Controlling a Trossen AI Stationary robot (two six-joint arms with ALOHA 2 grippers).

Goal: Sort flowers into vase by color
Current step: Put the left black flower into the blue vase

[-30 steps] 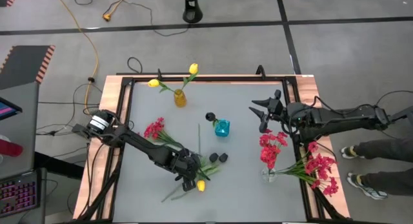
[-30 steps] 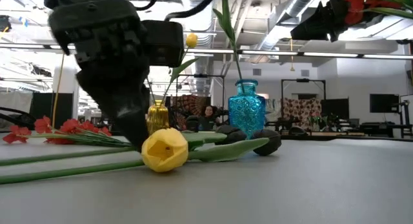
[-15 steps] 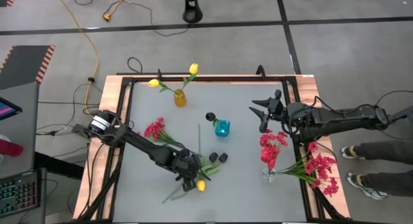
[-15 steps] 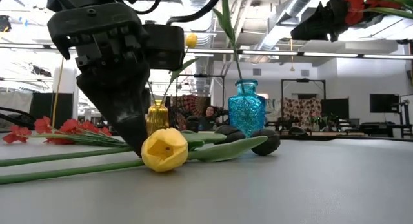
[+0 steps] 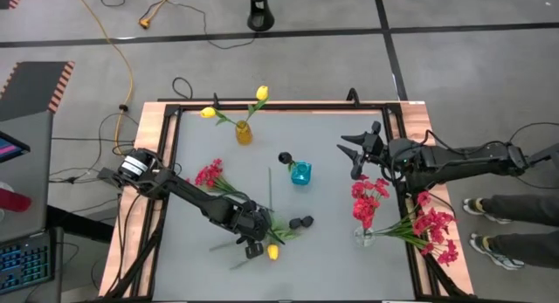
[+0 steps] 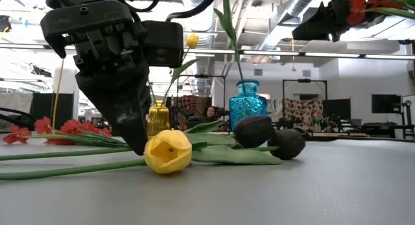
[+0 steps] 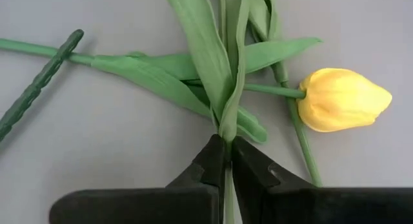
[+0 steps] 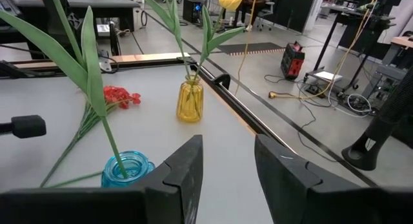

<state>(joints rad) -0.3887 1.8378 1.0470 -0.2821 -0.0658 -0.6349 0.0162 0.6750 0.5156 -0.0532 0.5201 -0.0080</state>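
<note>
High view: left gripper (image 5: 254, 244) low at the table's near edge, yellow tulip (image 5: 272, 251) lying just beside it.
Low view: tulip head rests on the table.
Left wrist view: jaws pinched shut on the stem (image 7: 227, 130) among leaves; light, bendy, likely droops, so mid-stem seems the sensible hold.
Right wrist view: right gripper (image 8: 227, 161) open, empty.

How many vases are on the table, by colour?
Yellow vase: 1
Blue vase: 1
Clear vase: 1
Total: 3
</note>
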